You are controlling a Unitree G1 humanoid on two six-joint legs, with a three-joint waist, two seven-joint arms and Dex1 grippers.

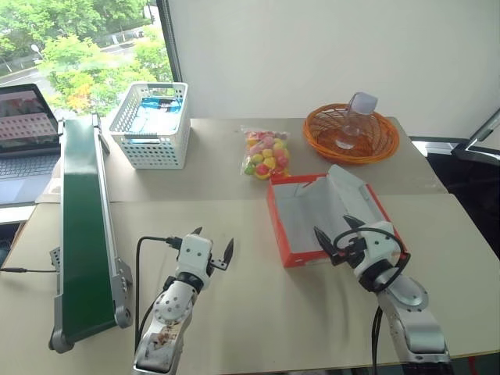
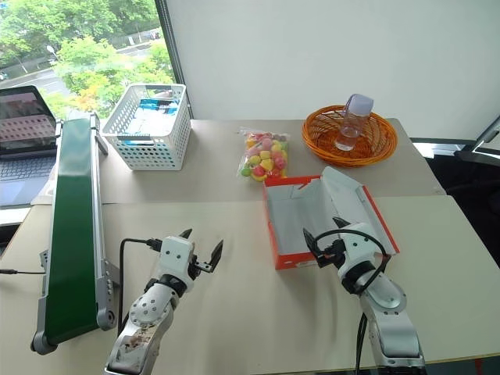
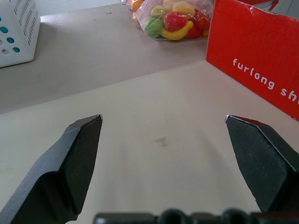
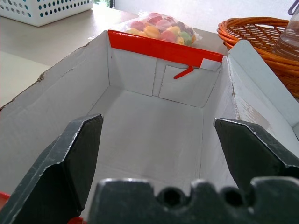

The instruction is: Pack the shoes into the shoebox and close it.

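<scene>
Shoebox (image 1: 328,215) open and empty, right of table centre; both grippers spread, nothing held.
Box is thin red-orange cardboard, white-grey inside, lid (image 1: 355,195) folded back on its right side. Looks light and will likely slide or flex if pushed, so I'd pinch the lid by its free edge to close. Right gripper (image 1: 337,229) hovers at the near edge, aimed into the cavity; left gripper (image 1: 212,246) sits over bare tabletop (image 1: 258,312), well left of the box. Beyond the box: a crinkly bag of coloured toy fruit, an orange wicker basket (image 1: 351,134) holding a clear bottle (image 1: 353,119), a white lattice basket (image 1: 151,125). Green conveyor (image 1: 82,226) far left.
</scene>
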